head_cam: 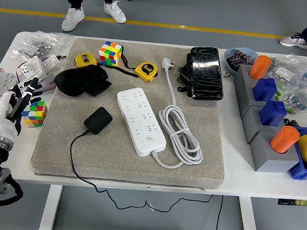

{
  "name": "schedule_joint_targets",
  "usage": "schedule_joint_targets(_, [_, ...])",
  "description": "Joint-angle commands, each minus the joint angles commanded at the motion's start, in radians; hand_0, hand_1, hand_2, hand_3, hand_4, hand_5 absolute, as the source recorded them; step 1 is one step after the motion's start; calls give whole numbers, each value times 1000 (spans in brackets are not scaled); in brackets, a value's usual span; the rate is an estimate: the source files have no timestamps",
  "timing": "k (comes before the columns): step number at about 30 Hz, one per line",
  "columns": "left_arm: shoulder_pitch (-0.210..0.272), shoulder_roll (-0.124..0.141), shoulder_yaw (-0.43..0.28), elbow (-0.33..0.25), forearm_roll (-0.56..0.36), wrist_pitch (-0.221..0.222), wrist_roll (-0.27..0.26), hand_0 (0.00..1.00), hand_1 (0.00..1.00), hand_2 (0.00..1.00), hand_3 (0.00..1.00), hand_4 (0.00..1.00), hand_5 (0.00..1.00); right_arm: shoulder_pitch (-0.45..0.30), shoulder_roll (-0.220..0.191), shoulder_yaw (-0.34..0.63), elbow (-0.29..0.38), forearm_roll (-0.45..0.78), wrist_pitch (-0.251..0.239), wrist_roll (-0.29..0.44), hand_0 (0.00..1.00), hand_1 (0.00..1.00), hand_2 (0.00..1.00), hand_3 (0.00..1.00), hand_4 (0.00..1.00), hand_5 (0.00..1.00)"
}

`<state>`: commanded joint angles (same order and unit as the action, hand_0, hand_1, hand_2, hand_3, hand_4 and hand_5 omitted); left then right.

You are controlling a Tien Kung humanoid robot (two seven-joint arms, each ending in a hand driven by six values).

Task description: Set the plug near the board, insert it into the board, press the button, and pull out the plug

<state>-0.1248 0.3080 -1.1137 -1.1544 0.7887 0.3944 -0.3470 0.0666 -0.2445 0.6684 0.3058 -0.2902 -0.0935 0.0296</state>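
A black plug [98, 120] lies on the grey mat [121, 156], its thin black cable [76, 161] running off the mat's front edge. Just right of it lies the white power strip [140, 120] at an angle, its coiled white cord [180, 134] beside it and its white plug [166, 64] at the mat's far edge. My left hand [15, 103] is at the table's left edge, well left of the black plug, fingers relaxed and holding nothing. The right arm is out of view.
A colour cube [34, 112] sits right by my left hand; another cube [110, 53], two yellow tape measures [146, 70], a black cloth [83, 79] and a black pouch [205, 72] lie at the back. Grey blocks with blue and orange pieces [268, 114] stand right. People's legs show beyond the table.
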Motion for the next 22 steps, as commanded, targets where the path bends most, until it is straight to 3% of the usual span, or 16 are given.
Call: schedule_joint_targets(22, [-12, 4, 1, -8, 5, -1, 3, 652, 688, 718, 703, 928, 732, 13, -12, -25, -2, 11, 1, -2, 568, 641, 621, 548, 958, 540])
